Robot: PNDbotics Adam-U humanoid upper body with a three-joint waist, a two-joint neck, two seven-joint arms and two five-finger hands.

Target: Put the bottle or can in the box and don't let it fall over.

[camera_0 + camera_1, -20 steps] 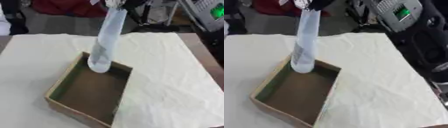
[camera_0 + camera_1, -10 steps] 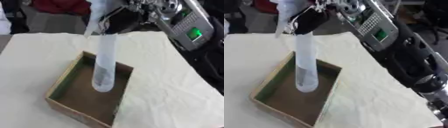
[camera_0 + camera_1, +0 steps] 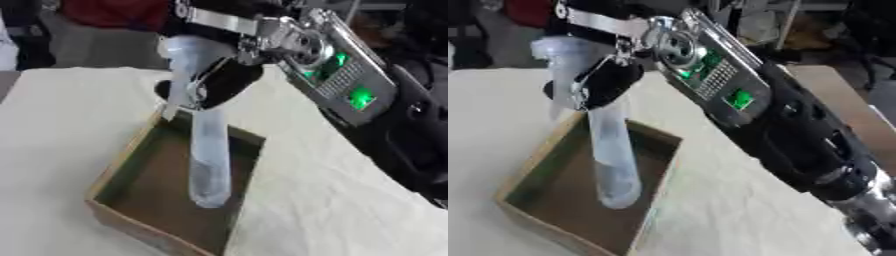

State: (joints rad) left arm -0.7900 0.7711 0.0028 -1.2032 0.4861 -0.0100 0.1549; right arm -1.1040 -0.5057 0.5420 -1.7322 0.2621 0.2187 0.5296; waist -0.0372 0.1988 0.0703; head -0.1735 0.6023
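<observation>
The right hand [image 3: 217, 82], fingers curled around the upper part of the bottle [image 3: 208, 165], holds its long axis nearly upright, base low inside the box [image 3: 114, 175].

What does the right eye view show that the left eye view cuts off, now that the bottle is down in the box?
Only the right eye view follows the right arm down to its silver joint at the lower right corner, and shows a brown surface beyond the cloth's far right edge. Only the left eye view shows more bare cloth left of the box. Both show the right hand curled round the top of the clear bottle, the bottle's lower end inside the brown box, and green lights on the forearm. The left hand shows in neither.
</observation>
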